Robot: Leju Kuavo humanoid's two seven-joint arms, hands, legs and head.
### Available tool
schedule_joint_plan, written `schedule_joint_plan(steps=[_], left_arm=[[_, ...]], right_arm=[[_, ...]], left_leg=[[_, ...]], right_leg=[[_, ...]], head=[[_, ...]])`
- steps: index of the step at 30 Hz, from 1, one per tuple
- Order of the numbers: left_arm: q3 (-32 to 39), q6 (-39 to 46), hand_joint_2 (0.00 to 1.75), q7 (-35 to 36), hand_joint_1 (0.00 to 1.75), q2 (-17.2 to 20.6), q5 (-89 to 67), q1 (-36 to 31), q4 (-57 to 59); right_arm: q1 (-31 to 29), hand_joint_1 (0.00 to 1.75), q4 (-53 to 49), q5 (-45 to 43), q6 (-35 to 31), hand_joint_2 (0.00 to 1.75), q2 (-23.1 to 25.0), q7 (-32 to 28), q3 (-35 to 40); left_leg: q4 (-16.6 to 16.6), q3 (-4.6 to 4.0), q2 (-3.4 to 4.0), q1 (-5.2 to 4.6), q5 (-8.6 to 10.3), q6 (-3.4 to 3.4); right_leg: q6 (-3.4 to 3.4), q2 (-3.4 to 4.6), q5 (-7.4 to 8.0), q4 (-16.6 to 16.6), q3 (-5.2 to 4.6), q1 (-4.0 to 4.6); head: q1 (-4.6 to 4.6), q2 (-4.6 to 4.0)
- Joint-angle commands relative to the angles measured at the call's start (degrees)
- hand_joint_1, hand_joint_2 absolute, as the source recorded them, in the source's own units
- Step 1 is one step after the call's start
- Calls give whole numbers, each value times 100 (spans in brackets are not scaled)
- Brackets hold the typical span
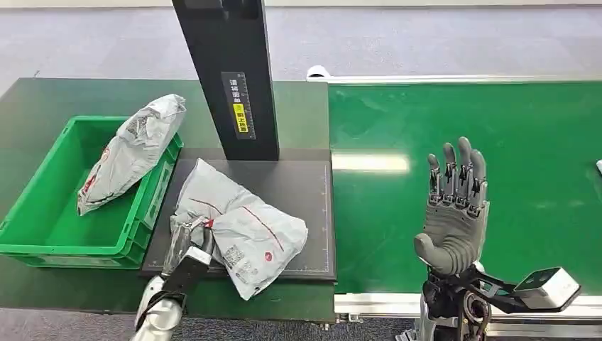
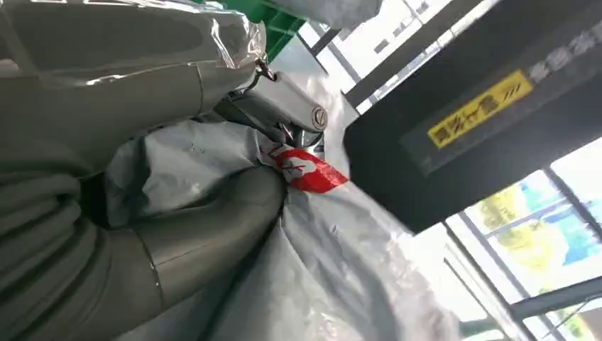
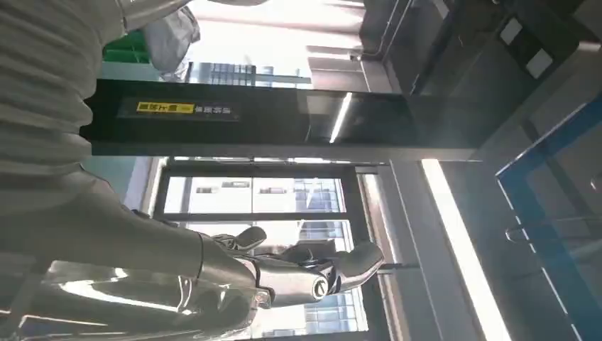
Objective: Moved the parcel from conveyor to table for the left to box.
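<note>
A grey plastic parcel (image 1: pixel 241 231) with red marks lies on the black scale plate (image 1: pixel 305 188) at the table's front. My left hand (image 1: pixel 186 245) grips the parcel's near left edge; in the left wrist view its thumb (image 2: pixel 206 234) and fingers (image 2: pixel 284 110) pinch the grey wrap (image 2: pixel 341 263) by a red label. My right hand (image 1: pixel 454 206) is raised over the green conveyor (image 1: pixel 497 128), fingers straight and apart, holding nothing; its fingers (image 3: pixel 284 273) show in the right wrist view. A second grey parcel (image 1: pixel 131 153) leans in the green box (image 1: pixel 42 220) on the left.
A black post (image 1: pixel 227 71) with a yellow label rises from the back of the scale plate, right behind the parcel. The conveyor's metal front rail (image 1: pixel 383 304) runs along the near edge. A white object (image 1: pixel 599 167) sits at the conveyor's right edge.
</note>
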Motion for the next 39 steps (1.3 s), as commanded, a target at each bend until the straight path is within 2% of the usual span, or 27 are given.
schedule_joint_plan(steps=[1, 2, 3, 4, 5, 6, 7, 9, 10, 11, 13, 18, 20, 22, 23, 27, 31, 39], left_arm=[[-611, 892, 175, -260, 175, 456, 1434, 1218, -3402], [-620, 936, 175, -260, 175, 495, 1503, 1283, -3601], [-560, 1089, 175, -260, 175, 630, 1981, 1360, -4319], [-560, 1089, 175, -260, 175, 630, 1981, 1360, -4319], [-128, 1083, 175, -260, 175, 639, 2407, 1050, -4596], [-36, 1110, 175, -260, 175, 618, 2467, 960, -4580], [553, 1023, 175, -260, 175, 480, 2781, 482, -4245], [1294, 1171, 175, -260, 175, 592, 2866, -213, -3386], [1464, 1168, 175, -260, 175, 636, 2871, -348, -3077], [1816, 1015, 175, -260, 175, 738, 2943, -717, -2266], [2078, 729, 175, -260, 175, 981, 3083, -1106, -1693], [2195, 775, 175, -260, 175, 893, 3052, -1105, -1465], [2711, 904, 175, -252, 175, 1018, 2667, -1808, -331], [3044, 1091, 175, -200, 175, 1403, 2185, -2557, 1025], [3117, 1426, 175, -91, 175, 1734, 1656, -3089, 2100], [3363, 2143, 175, 79, 175, 2124, 743, -3999, 4013], [3445, 2700, 175, 519, 175, 2164, 203, -4119, 4468], [3445, 2700, 175, 519, 175, 2164, 203, -4119, 4468]], right_arm=[[118, 0, -99, -92, 18, 175, 2, 2, -298], [128, 0, -106, -99, 34, 175, 1, 2, -309], [141, 0, -140, -96, 79, 175, 45, 2, -436], [141, 0, -140, -96, 79, 175, 45, 2, -436], [148, 0, -203, -112, 142, 175, 105, 2, -568], [151, 0, -198, -143, 169, 175, 101, 2, -564], [205, 0, -182, -262, 285, 175, 105, 2, -570], [235, 0, -133, -236, 282, 175, 105, 2, -521], [221, 0, -96, -226, 284, 175, 105, 2, -505], [198, 0, -37, -206, 288, 175, 103, 2, -494], [151, 0, 18, -196, 281, 175, 81, 2, -494], [142, 0, 50, -191, 290, 175, 77, 2, -501], [112, 0, 127, -173, 279, 175, 58, 2, -514], [104, 0, 165, -162, 314, 175, 68, 2, -567], [96, 0, 181, -141, 352, 175, 83, 2, -595], [42, 0, 214, -65, 400, 175, 98, 2, -663], [22, 0, 279, -25, 406, 175, 89, 2, -690], [22, 0, 279, -25, 406, 175, 89, 2, -690]], left_leg=[[7, -7, 22, 7, -7, 2], [10, -11, 23, 8, -8, 1], [10, -8, 34, 9, -12, 1], [11, -15, 34, 9, -12, -2], [9, -9, 27, 7, -12, -1], [8, -12, 23, 10, -9, -4], [8, -14, 7, 10, -6, -5], [4, -19, -11, 10, 3, -7], [0, -15, -12, 8, 8, -6], [-5, -10, -11, 5, 9, -7], [-24, 6, -10, -1, 24, -7], [-13, 7, 13, 4, 24, -14], [-22, 17, 8, 1, 26, -11], [-12, 10, -4, 0, 27, -15], [-18, 9, -13, 1, 34, -16], [-15, 3, -18, 4, 37, -20], [-11, 6, -4, 4, 31, -19], [-4, -7, -1, 5, 26, -18]], right_leg=[[-1, 11, 1, -1, -8, 8], [-2, 11, -1, 3, -12, 9], [-2, 18, -2, 2, -14, 10], [-3, 20, -2, 5, -20, 11], [-3, 12, -6, 4, -13, 9], [-4, 10, -3, 2, -16, 12], [-6, -9, -5, 4, -15, 12], [-5, -19, -1, 0, -16, 11], [-6, -24, 2, -2, -12, 9], [-6, -21, 3, -4, -7, 6], [-9, -21, 12, -14, 5, 1], [-16, -2, 16, -5, 0, 5], [-15, -8, 16, -13, 11, 3], [-17, -16, 11, 1, 6, 1], [-18, -28, 14, -5, 9, 3], [-23, -28, 19, 0, 1, 6], [-19, -16, 17, 2, 1, 6], [-16, -7, 15, 3, -6, 7]], head=[[0, 0], [-2, 0], [2, 0], [-2, 0], [0, 0], [-2, 0], [-4, -2], [0, 0], [-2, 0], [2, 0], [2, 0], [-2, 0], [0, 0], [-2, 0], [2, 0], [0, 0], [0, 0], [0, 0]])
